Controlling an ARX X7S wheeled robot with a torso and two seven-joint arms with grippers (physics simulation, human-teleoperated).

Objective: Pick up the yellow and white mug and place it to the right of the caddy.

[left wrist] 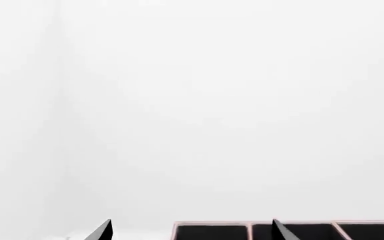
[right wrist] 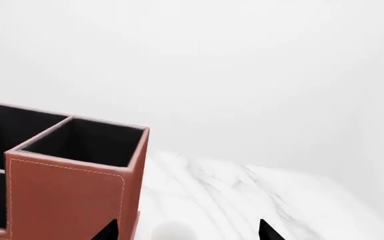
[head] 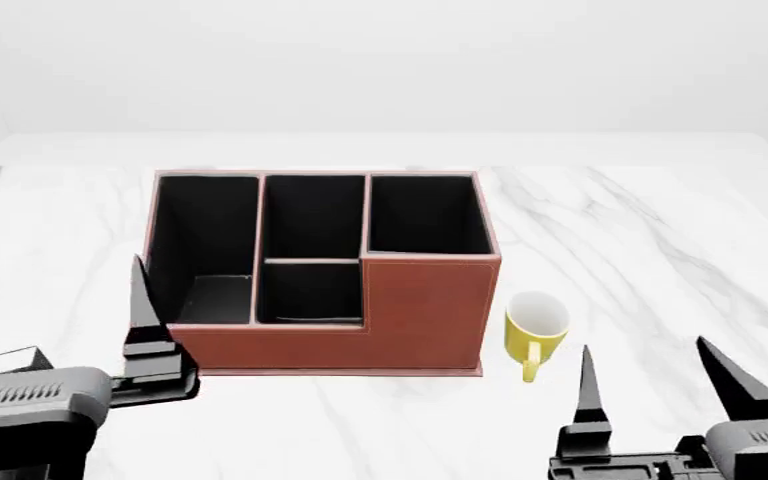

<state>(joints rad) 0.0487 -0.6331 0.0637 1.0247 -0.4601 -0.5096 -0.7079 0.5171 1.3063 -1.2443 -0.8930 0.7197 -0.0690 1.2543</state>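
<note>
The yellow and white mug stands upright on the marble table, close to the caddy's front right corner, handle toward me. Its white rim shows at the edge of the right wrist view. The reddish-brown caddy with black compartments sits mid-table; it also shows in the right wrist view and in the left wrist view. My right gripper is open and empty, in front of and right of the mug. My left gripper is open and empty, at the caddy's front left corner.
The white marble table extends right of and behind the caddy. A plain white wall stands behind the table's back edge.
</note>
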